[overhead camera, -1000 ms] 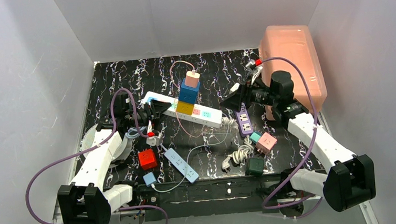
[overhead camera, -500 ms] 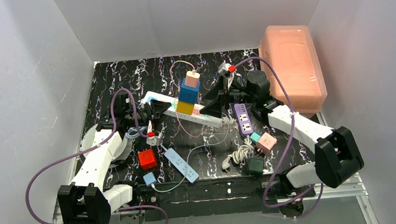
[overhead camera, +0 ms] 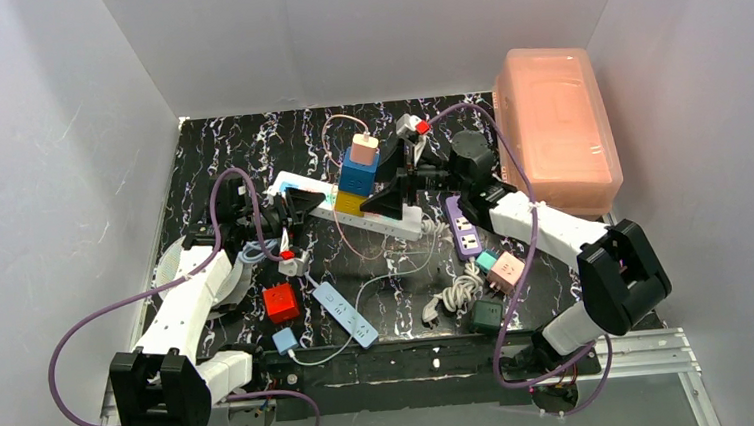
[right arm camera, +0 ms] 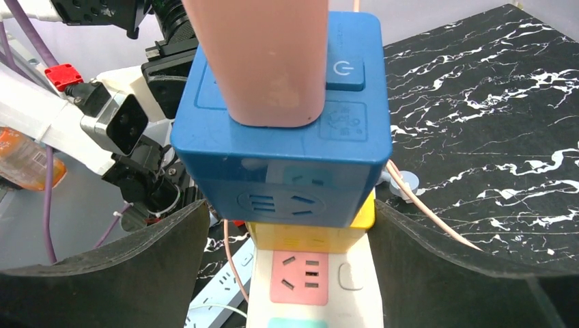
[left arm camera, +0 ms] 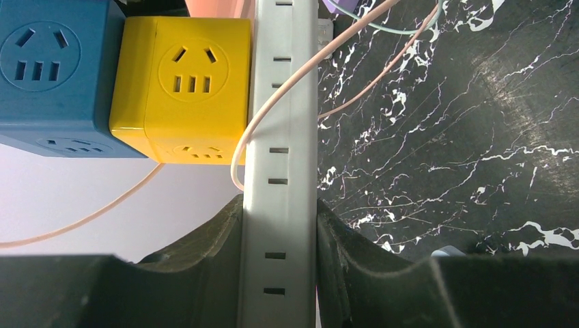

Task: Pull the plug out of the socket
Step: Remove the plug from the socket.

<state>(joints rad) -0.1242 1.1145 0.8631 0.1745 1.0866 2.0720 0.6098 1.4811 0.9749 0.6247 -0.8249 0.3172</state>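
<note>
The long white power strip (overhead camera: 393, 219) lies at the table's centre, with a pink outlet face (right arm camera: 299, 277) showing. A yellow cube adapter (overhead camera: 351, 204) sits plugged into it, a blue cube (overhead camera: 359, 172) on that, and a pink plug (overhead camera: 366, 150) with a thin pink cord on top. My left gripper (overhead camera: 297, 204) is shut on the strip's left end (left arm camera: 281, 171); both jaws press its sides. My right gripper (overhead camera: 388, 180) is open. Its fingers (right arm camera: 136, 273) stand either side of the stack's base (right arm camera: 307, 236) without touching it.
A pink lidded bin (overhead camera: 557, 125) stands at the back right. A short purple strip (overhead camera: 464, 227), pink and teal cubes (overhead camera: 506, 269) and a green cube (overhead camera: 485, 315) lie right of centre. A slim light-blue strip (overhead camera: 345, 313) and a red cube (overhead camera: 281, 302) lie front left.
My right arm has swung left from beside the bin to the cube stack, its open jaws now around the stack's base. The left arm and the strip have not moved.
</note>
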